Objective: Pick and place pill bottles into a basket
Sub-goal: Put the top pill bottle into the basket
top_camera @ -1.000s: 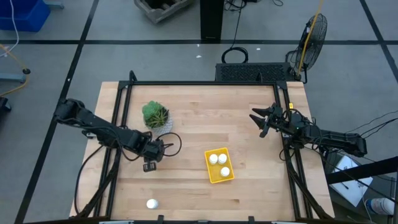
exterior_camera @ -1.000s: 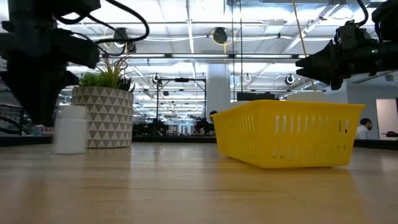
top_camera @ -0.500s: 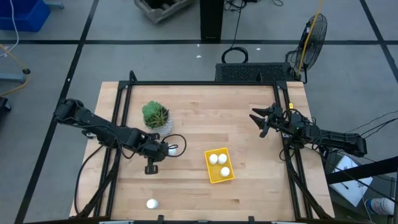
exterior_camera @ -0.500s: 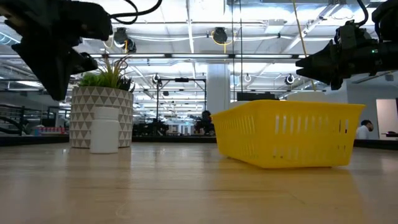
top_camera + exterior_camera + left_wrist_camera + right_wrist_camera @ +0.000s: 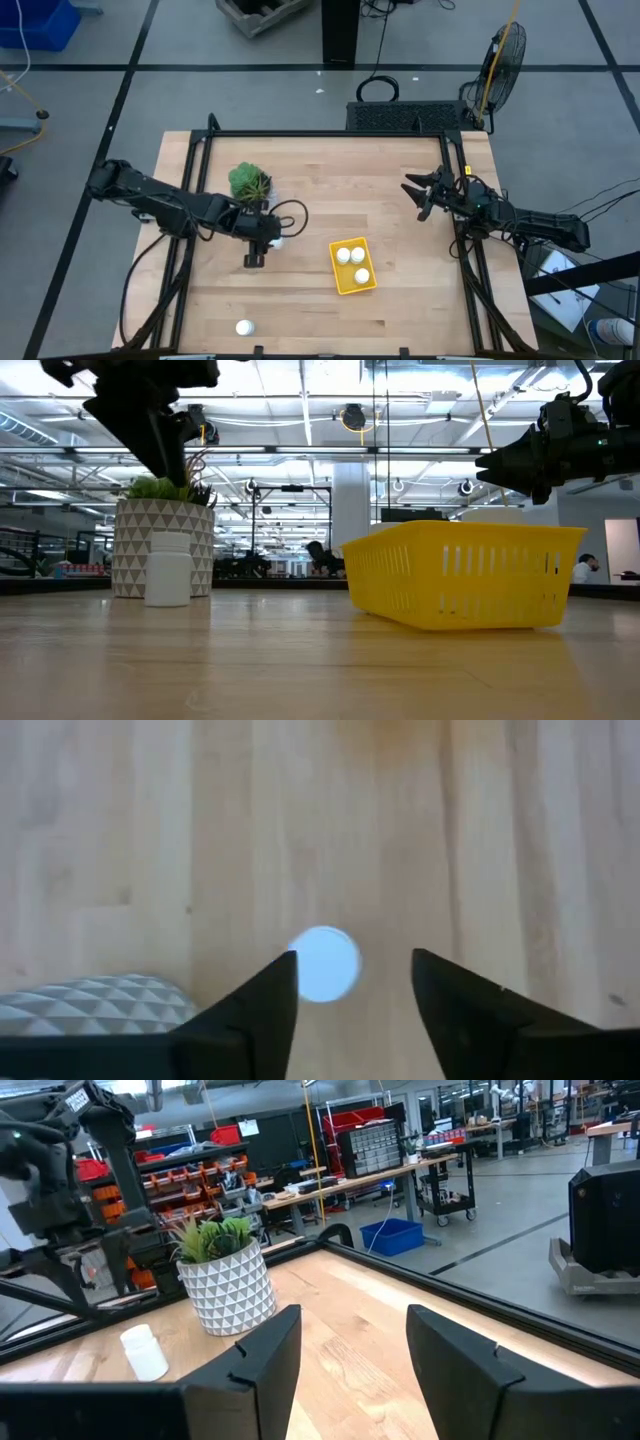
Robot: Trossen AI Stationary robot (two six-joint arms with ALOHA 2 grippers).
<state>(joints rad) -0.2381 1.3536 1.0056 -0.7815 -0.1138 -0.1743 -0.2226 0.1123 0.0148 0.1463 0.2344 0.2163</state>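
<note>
L gripper (image 5: pixel 352 982) hovering over small white capped pill bottle (image 5: pixel 325 963), fingers spread, nothing pinched; bottle upright on light wooden tabletop (image 5: pixel 320 180) just right of green plant in white triangle-pattern pot (image 5: pixel 250 187). Probably lined up for top grab. Shallow bright-yellow slotted plastic basket (image 5: pixel 352 287) near centre, three bottles (image 5: pixel 351 262) inside. One more bottle (image 5: pixel 243 327) at near-left edge, untouched. R gripper (image 5: pixel 345 1355) parked far right, fingers apart, empty, clear of work.

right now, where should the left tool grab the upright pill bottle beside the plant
Grip the pill bottle around its round body just under the cap, coming straight down from above. It stands upright by the plant pot, and the left tool hangs open right over it.
</note>
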